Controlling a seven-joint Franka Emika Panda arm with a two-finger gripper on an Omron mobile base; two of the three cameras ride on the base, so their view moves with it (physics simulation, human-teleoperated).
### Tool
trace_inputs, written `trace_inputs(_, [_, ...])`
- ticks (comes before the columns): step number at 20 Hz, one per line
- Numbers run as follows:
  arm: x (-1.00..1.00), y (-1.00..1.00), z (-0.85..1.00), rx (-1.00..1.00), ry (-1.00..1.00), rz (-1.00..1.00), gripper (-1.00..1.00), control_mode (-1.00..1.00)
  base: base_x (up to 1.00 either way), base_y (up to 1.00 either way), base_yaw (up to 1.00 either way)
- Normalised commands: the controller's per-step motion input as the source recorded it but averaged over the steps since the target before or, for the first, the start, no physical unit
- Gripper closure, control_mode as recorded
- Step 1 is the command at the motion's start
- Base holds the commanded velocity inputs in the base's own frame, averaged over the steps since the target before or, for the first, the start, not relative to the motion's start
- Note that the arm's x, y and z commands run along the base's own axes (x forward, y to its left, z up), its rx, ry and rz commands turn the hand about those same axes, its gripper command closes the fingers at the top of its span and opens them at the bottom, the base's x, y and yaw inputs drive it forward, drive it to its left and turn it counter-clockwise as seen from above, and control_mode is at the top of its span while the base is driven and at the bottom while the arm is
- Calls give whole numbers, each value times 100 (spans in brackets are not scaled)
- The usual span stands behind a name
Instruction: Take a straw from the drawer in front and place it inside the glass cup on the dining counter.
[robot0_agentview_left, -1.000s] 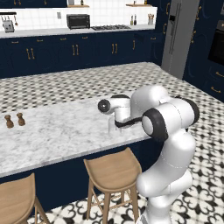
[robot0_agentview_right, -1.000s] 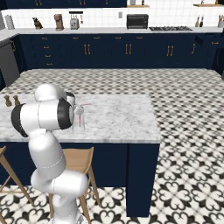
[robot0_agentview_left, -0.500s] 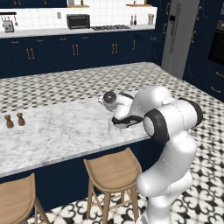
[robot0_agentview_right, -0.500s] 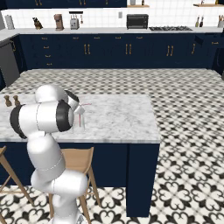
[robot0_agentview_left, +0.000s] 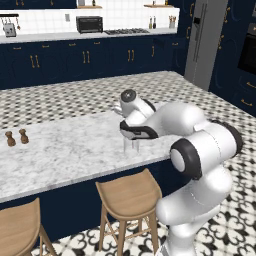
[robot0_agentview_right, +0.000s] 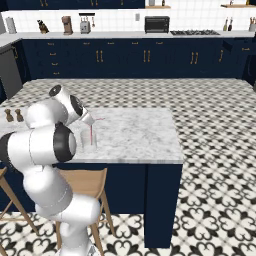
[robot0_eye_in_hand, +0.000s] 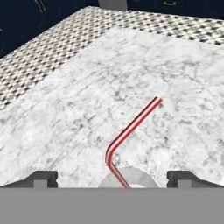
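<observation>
Placement step looks finished. Straw stands in glass cup, bent top leaning out over rim. Cup on dining counter, toward its stool-side edge. My gripper right above cup, jaws spread wide, fingertips either side of cup, gripping nothing. Cup rim faint in hand view, contact hard to rule out. Next: lift straight up, clear of bent straw, don't tip cup.
</observation>
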Motion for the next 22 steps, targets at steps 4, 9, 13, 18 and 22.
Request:
trace_inputs(4, [-69,0,60,7,22,-1,-100,-100,0,0,0])
trace_inputs(9, [-94,-1,33,14,19,0,-100,-100,0,0,0])
trace_inputs(13, [-99,-39,1,1,1,-3,-100,-100,0,0,0])
trace_inputs(18, [-73,-61,0,4,0,-7,-100,-100,0,0,0])
trace_inputs(22, [-38,-74,0,10,6,-7,-100,-100,0,0,0])
